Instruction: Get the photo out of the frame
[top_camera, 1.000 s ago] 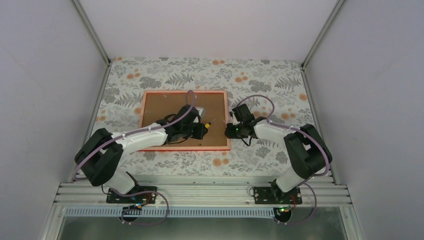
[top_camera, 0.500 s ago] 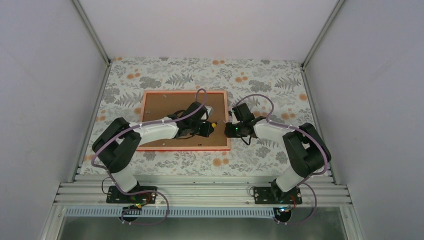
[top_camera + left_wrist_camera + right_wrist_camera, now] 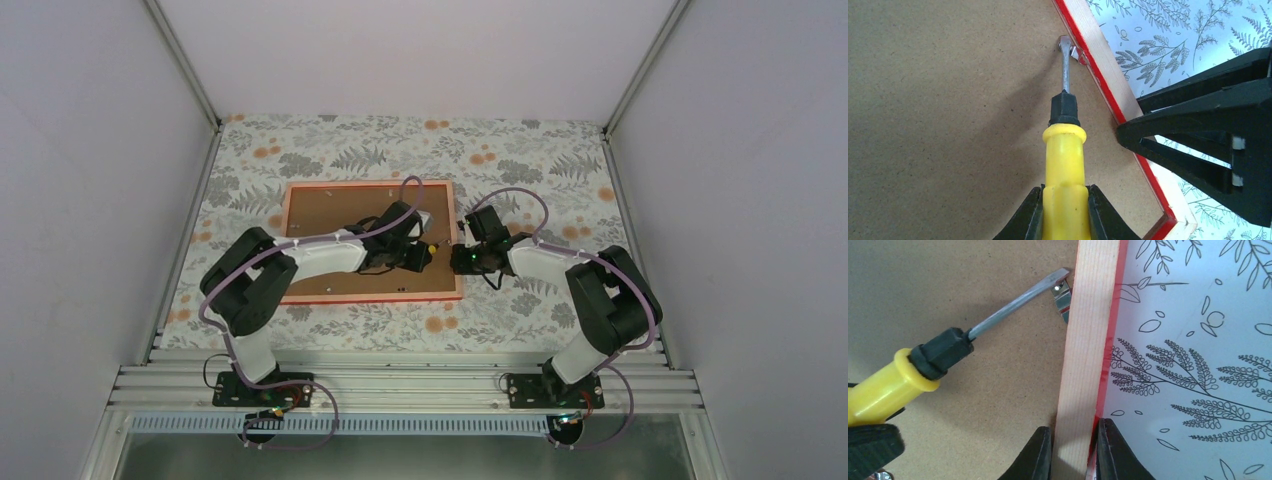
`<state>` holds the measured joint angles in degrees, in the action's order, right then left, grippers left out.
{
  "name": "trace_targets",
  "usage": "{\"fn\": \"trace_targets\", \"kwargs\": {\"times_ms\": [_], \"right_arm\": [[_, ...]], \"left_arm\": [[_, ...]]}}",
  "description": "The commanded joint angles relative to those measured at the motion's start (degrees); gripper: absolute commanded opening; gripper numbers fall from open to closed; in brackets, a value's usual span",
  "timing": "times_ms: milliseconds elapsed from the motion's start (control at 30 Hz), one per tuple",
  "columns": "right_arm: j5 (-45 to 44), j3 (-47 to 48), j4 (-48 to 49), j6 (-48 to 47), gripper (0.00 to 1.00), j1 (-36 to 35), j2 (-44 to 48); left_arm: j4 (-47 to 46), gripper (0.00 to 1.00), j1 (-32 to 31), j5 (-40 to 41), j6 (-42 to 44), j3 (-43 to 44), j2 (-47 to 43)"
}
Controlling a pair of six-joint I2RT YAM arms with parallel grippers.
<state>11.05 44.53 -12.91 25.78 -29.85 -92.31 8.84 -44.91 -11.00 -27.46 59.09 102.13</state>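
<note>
The red frame [image 3: 300, 296] lies face down on the table, its brown fibreboard backing [image 3: 330, 215] up. The photo is hidden under the backing. My left gripper [image 3: 418, 256] is shut on the yellow-handled tool [image 3: 1064, 170]; the tool's flat metal tip [image 3: 1064, 55] touches a small metal retaining clip [image 3: 1077, 53] at the frame's right rail. My right gripper [image 3: 462, 248] is shut on that right rail [image 3: 1083, 390], one finger on the backing side and one on the outside. The tool [image 3: 893, 385] and the clip [image 3: 1063, 295] also show in the right wrist view.
The table is covered by a floral fern-patterned cloth [image 3: 520, 160]. White walls with metal corner posts enclose the table on three sides. The two arms meet closely over the frame's right edge.
My left arm has stretched further right across the backing, carrying the tool towards the frame's right rail. My right gripper has stayed on the rail.
</note>
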Motion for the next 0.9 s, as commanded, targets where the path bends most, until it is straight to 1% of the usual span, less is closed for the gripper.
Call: {"fn": "trace_targets", "kwargs": {"times_ms": [0, 233, 467, 733, 867], "right_arm": [[-0.12, 0.26, 0.52, -1.86, 0.13, 0.34, -0.69], [-0.53, 0.71, -0.18, -2.55, 0.13, 0.4, -0.58], [-0.61, 1.34, -0.6, -3.09, 0.13, 0.4, -0.5], [-0.93, 1.69, -0.91, -3.62, 0.13, 0.4, -0.24], [-1.18, 1.7, -0.91, -3.92, 0.13, 0.42, -0.1]], "left_arm": [[0.48, 0.02, -0.45, 0.7, 1.56, 1.81, 1.3], [4.08, 0.02, -0.69, 0.74, 4.94, 3.23, 1.87], [10.99, 0.02, -2.04, 2.63, 9.4, 5.71, 2.76], [15.49, 0.02, -3.16, 3.54, 11.61, 6.08, 2.73], [18.55, 0.02, -3.71, 5.27, 13.06, 6.63, 2.77]]}}
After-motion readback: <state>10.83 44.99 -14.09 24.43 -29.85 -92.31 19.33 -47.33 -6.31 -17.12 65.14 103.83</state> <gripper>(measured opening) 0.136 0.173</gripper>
